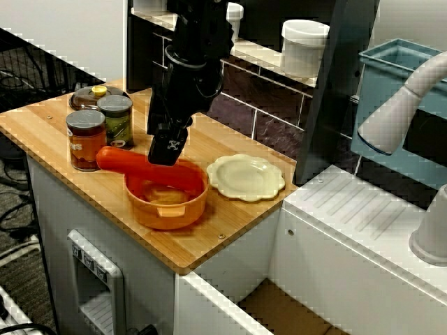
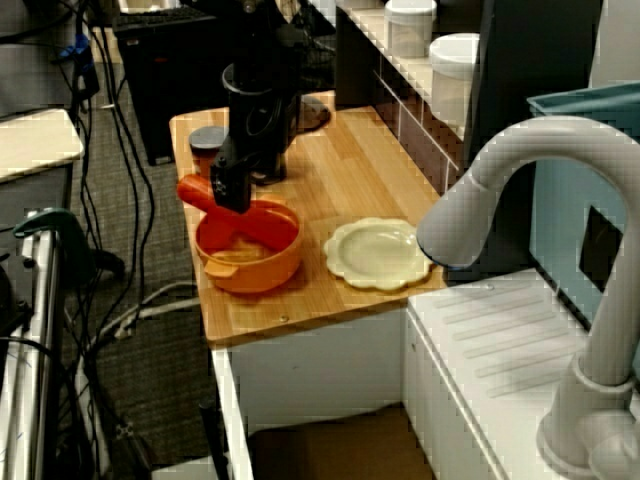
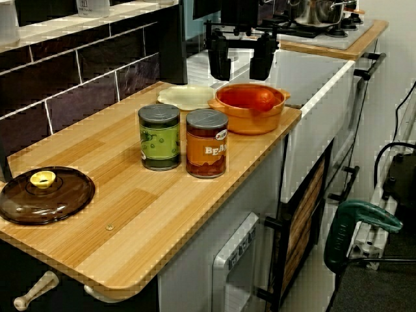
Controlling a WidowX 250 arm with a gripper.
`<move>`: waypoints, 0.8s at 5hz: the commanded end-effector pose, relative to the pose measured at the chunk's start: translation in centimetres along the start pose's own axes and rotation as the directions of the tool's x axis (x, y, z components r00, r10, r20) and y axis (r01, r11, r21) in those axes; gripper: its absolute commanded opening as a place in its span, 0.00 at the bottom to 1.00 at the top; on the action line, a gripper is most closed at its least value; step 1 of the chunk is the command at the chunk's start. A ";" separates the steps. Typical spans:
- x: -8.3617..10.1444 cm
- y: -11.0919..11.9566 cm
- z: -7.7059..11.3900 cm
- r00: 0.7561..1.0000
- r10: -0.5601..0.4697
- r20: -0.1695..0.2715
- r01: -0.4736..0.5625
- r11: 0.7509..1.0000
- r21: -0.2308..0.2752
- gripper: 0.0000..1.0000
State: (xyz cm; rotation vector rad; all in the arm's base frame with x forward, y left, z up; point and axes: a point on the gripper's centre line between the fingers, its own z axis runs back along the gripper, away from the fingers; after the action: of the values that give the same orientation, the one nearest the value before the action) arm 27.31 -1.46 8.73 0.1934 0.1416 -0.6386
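- Gripper [image 3: 240, 77] is open: in the view along the surface its two fingers [image 3: 218, 60] stand wide apart, above the pot [image 1: 167, 209] and clear of its rim.
- A red stick [image 1: 119, 159] lies slanted, one end down in the pot and the other out over the rim toward the bean can [image 1: 86, 143].
- In the front view the gripper tip sits right over the stick's middle. Can't tell if it touches.
- The pot sits near the front edge of the surface [image 1: 230, 223], toward the sink-end corner, with only a thin strip of wood in front of it.
- Open room: a bare strip along the wall edge behind the pot, and a wide bare patch between the cans and the lid [image 3: 45, 194].
- Obstacles: the plate [image 1: 246, 192] is just beside the pot on the sink side. The bean can and green can [image 1: 116, 122] are close on the other side, and the stick's free end is just beside the bean can.
- The lid is at the far-end corner, well apart.
- The front view hides the finger gap behind the arm.
- The view over the tap [image 2: 520, 170] shows the plate close to the sink-end edge.
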 end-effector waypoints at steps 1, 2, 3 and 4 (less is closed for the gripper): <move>-0.3 -0.4 -0.6 1.000 -0.017 -0.004 0.017 1.000 -0.008 1.00; -0.8 -1.0 -0.8 1.000 -0.023 -0.004 0.023 1.000 -0.007 1.00; -1.2 -1.1 -2.3 0.999 0.033 -0.018 -0.033 0.999 0.003 1.00; -1.1 -1.0 -3.6 0.997 0.062 -0.038 -0.061 0.997 0.036 1.00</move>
State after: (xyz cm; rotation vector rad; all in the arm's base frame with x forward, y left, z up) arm 25.20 -0.82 5.15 0.2352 0.1702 -0.5780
